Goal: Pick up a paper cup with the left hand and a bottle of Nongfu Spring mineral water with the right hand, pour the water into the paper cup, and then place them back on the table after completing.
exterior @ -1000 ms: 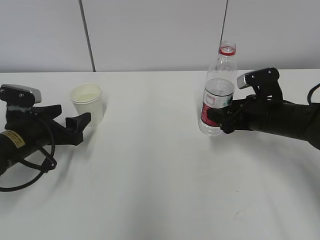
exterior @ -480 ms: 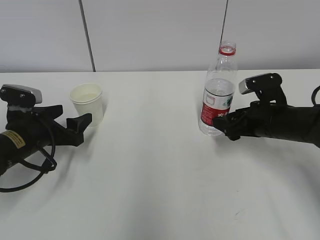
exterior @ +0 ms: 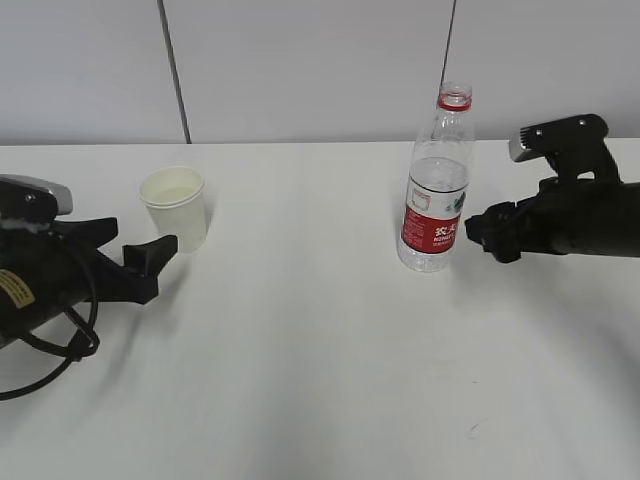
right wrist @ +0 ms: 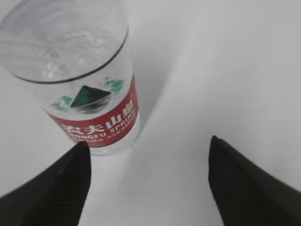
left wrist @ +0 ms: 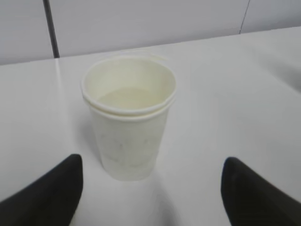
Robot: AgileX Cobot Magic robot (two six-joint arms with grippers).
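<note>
On the table (exterior: 300, 350): a paper cup and a Nongfu Spring water bottle, both upright and well apart, each with a gripper beside it but not touching.
Paper cup (exterior: 175, 205): cream-white, standing at about 10 o'clock from the tabletop's centre in the exterior view; the left wrist view shows a doubled rim, as if two cups are nested, and a pale inside (left wrist: 128, 127). Whether it holds liquid I cannot tell.
Bottle (exterior: 435, 185): clear plastic, uncapped, a red ring at the neck and a red label with white lettering; it stands at about 2 o'clock from the centre.
Water (exterior: 438, 175): clear, its surface showing above the label, roughly midway up the bottle.
Left hand (exterior: 135, 262): lies low at 9 o'clock, jaws spread wide and holding nothing; the cup sits just beyond the fingertips (left wrist: 44, 195) at their 1 o'clock in the exterior view, apart from them.
Right hand (exterior: 490, 235): reaches in from 3 o'clock, jaws parted and empty; the bottle (right wrist: 80, 80) stands just off its fingertips (right wrist: 51, 186), with bare table between.
Camera blocks: a grey-topped one on each wrist.
Backdrop: a pale wall with dark vertical seams (exterior: 175, 70).
</note>
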